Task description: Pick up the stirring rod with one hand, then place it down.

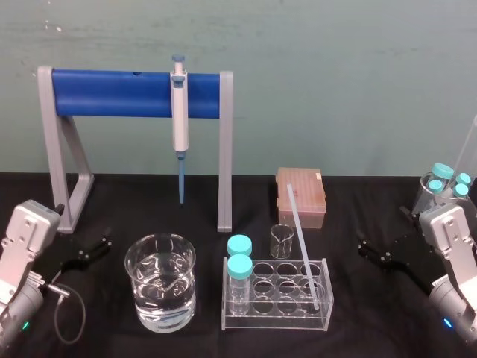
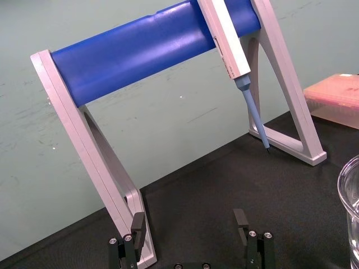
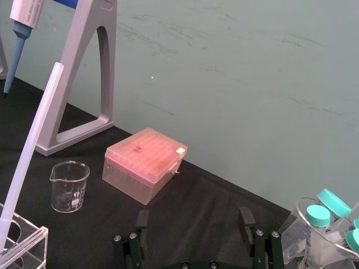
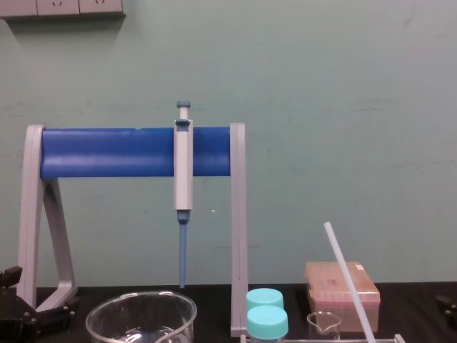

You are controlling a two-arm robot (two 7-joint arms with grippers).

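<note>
Stirring rod [image 1: 303, 250] aslant in rack [image 1: 272, 321], between left gripper [image 2: 189, 221] and right gripper [image 3: 194, 218], touching neither; jaws apart

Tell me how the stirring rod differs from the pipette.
The stirring rod is whitish and uniformly thin; the pipette is grey-bodied with a tapered blue tip. The rod leans in the clear rack; the pipette hangs upright from the stand. Both are long, slender and unheld; the left gripper and right gripper sit open, apart.
</note>
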